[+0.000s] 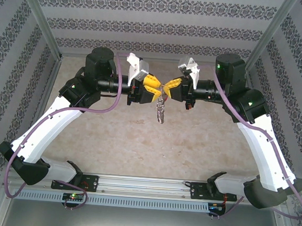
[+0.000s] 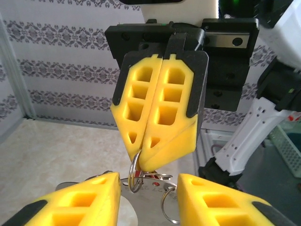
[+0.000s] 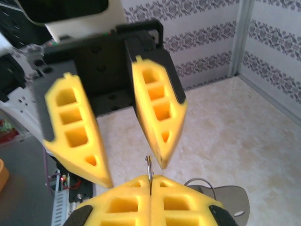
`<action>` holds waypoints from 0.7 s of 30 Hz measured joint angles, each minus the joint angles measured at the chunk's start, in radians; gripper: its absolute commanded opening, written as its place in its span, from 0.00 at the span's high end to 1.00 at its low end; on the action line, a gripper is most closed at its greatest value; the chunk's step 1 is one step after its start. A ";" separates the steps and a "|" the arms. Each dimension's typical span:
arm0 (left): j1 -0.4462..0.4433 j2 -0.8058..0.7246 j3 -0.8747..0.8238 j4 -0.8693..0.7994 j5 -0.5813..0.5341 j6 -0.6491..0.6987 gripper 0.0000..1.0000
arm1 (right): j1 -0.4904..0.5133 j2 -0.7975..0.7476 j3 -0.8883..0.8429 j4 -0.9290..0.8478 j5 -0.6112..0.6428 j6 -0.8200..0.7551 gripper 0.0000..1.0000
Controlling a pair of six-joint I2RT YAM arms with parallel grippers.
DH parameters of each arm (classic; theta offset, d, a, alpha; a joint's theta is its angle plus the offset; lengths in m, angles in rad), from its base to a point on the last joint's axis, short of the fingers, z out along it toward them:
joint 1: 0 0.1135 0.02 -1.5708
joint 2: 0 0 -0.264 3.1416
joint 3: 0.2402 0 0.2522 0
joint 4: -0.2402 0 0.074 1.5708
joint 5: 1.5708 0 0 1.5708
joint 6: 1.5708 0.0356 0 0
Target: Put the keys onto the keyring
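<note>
My right gripper [image 1: 170, 87] is shut on a thin silver ring [image 2: 135, 170] and holds it edge-on [image 3: 149, 170] above the table. From that ring hangs a bunch of metal [image 1: 161, 113]: more silvery rings [image 2: 167, 205], a flat grey piece [image 2: 146, 200] with a hole, and a speck of red [image 2: 154, 176]. I cannot tell the keys from the keyring within it. My left gripper [image 2: 148, 178] faces the right one, open. Its yellow fingers [image 3: 157, 108] stand on either side of the pinched ring without touching it.
Both arms reach inward and meet high over the middle of the beige table [image 1: 138, 138]. Patterned walls [image 1: 157, 30] and metal posts [image 1: 41, 15] close in the back and sides. The arm bases sit on a rail [image 1: 145, 188] at the near edge.
</note>
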 measured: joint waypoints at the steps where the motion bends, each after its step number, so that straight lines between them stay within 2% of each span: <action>1: 0.000 0.000 0.003 -0.018 -0.014 0.016 0.62 | 0.004 0.006 0.008 -0.021 0.024 -0.016 1.00; 10: 0.000 0.052 0.110 -0.215 -0.145 0.160 0.62 | 0.083 0.117 0.147 -0.238 0.237 -0.179 1.00; 21: -0.014 0.099 0.113 -0.314 -0.156 0.227 0.61 | 0.126 0.134 0.184 -0.371 0.308 -0.254 1.00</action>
